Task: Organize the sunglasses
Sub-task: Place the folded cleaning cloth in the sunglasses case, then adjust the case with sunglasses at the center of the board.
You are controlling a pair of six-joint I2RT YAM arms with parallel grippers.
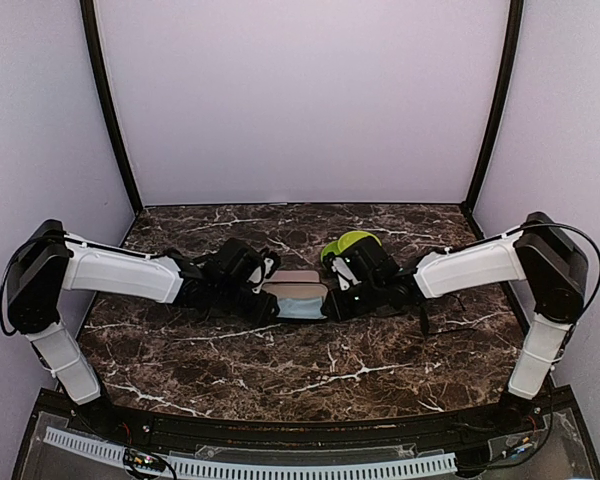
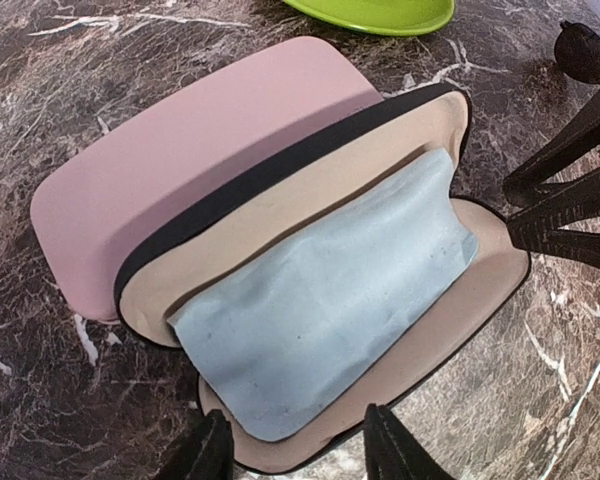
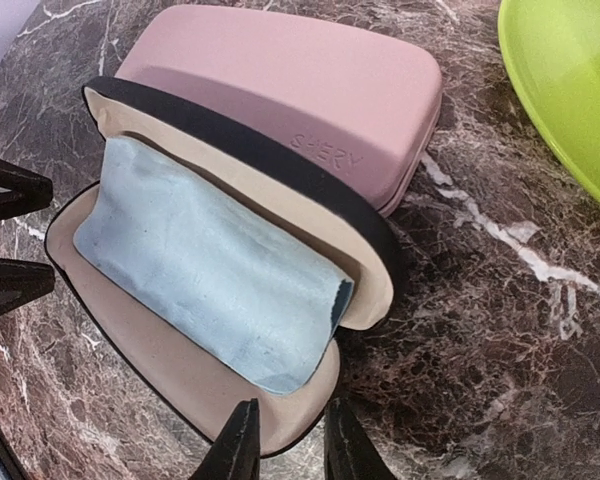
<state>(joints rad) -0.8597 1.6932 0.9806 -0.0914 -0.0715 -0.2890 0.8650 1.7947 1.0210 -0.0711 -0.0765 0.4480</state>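
Dark marble tabletop (image 1: 280, 370), white-veined. Left gripper (image 2: 298, 415): fingers partly open, straddling the left end of the pink case (image 3: 280, 70). Right gripper (image 3: 290, 403): fingers close together at the case's right end; whether they pinch its rim cannot be told. Case: lid thrown back, tan lining, pale blue cleaning cloth (image 2: 320, 310) lying in the lower half. Lime-green dish (image 3: 570, 90): just beyond the case. The sunglasses are out of view.
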